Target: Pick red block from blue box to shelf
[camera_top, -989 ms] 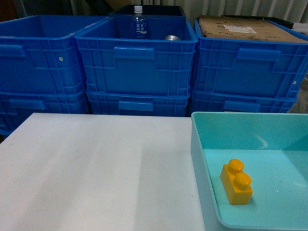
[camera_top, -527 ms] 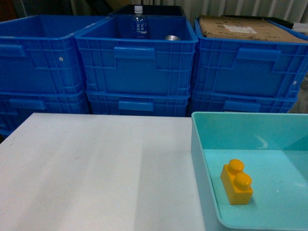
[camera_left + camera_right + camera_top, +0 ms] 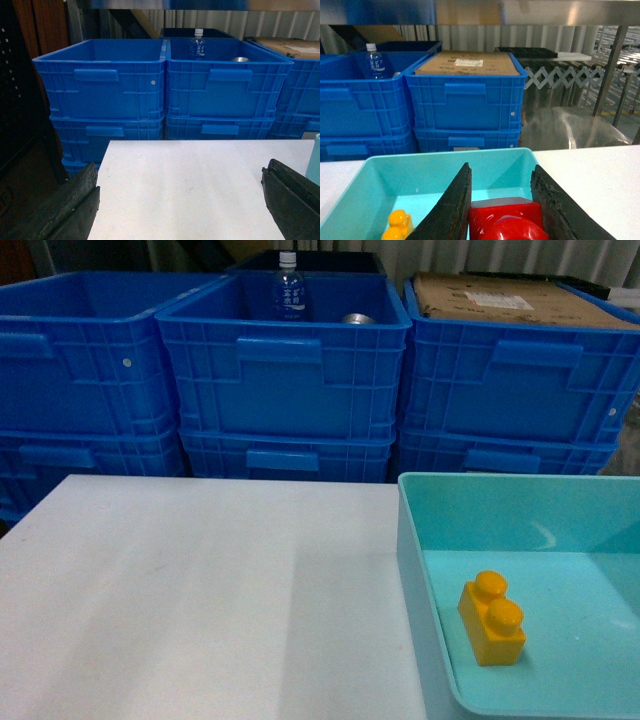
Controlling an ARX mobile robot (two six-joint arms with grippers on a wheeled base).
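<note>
Right gripper (image 3: 502, 220): its two dark fingers (image 3: 451, 210) pinch the red block (image 3: 507, 222) between them, one finger against each side of the block, above the interior of the blue box (image 3: 380, 170). To the lower left of this gripper, on the box floor, sits the yellow-orange block (image 3: 396, 225). Beyond the fingertips stand stacked blue crates (image 3: 465, 105), the nearest topped with a cardboard sheet (image 3: 467, 64); a steel tier of the shelf (image 3: 560, 11) spans overhead.

Left gripper (image 3: 180, 200): fingers spread wide apart, holding nothing, above the white table (image 3: 200, 180). Ahead of it stand more crates, one holding a water bottle (image 3: 198, 44).

Head view: neither gripper appears; only the yellow-orange block lies in the visible part of the box.
</note>
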